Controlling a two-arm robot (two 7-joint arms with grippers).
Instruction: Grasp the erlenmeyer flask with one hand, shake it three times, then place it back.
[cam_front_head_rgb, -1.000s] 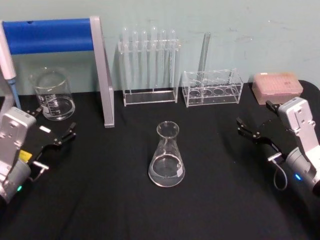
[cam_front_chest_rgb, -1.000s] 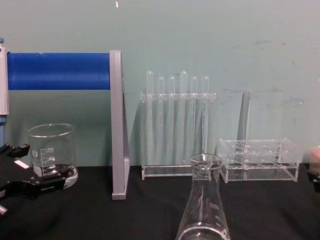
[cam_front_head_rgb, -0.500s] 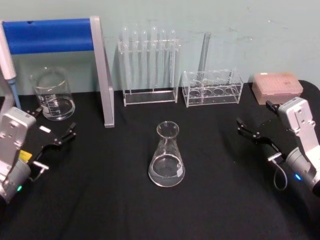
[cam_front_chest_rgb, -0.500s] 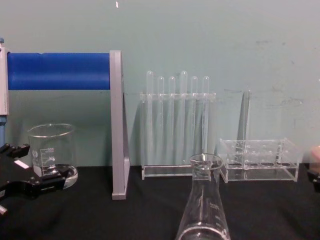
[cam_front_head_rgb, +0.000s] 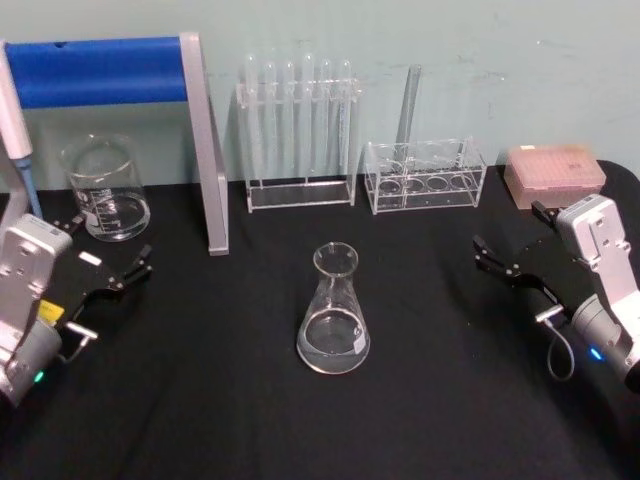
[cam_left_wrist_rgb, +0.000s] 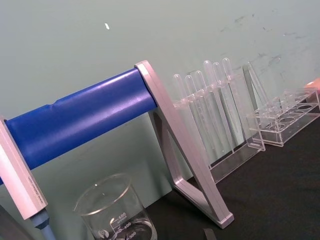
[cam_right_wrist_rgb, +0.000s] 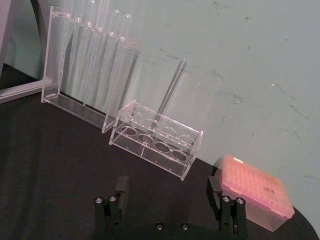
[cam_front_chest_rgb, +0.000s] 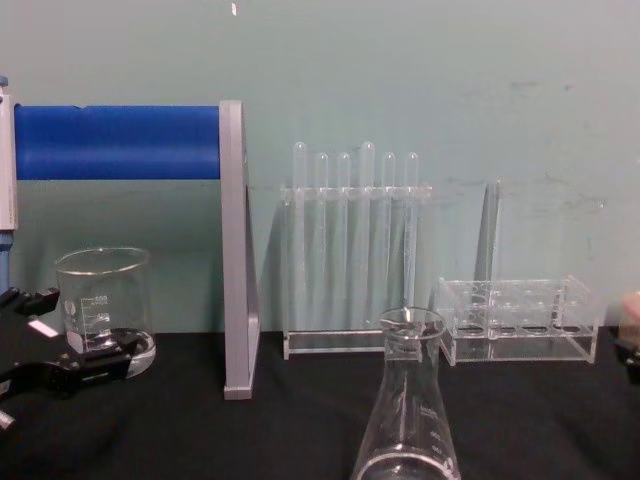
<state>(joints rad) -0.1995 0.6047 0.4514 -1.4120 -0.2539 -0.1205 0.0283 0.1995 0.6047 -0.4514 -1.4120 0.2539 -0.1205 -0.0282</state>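
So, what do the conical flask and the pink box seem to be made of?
The erlenmeyer flask: likely clear glossy glass; the black cloth shows through, its rim glints. The pink box: probably translucent plastic, duller, with a grid on top. The left claw and right claw sit open at the cloth's sides.

"Where do the arms sit?"
"Left tool low on the robot's left, right tool low on its right, wrists angled inward."
"And the fingers?"
"Spread wide on both, empty."
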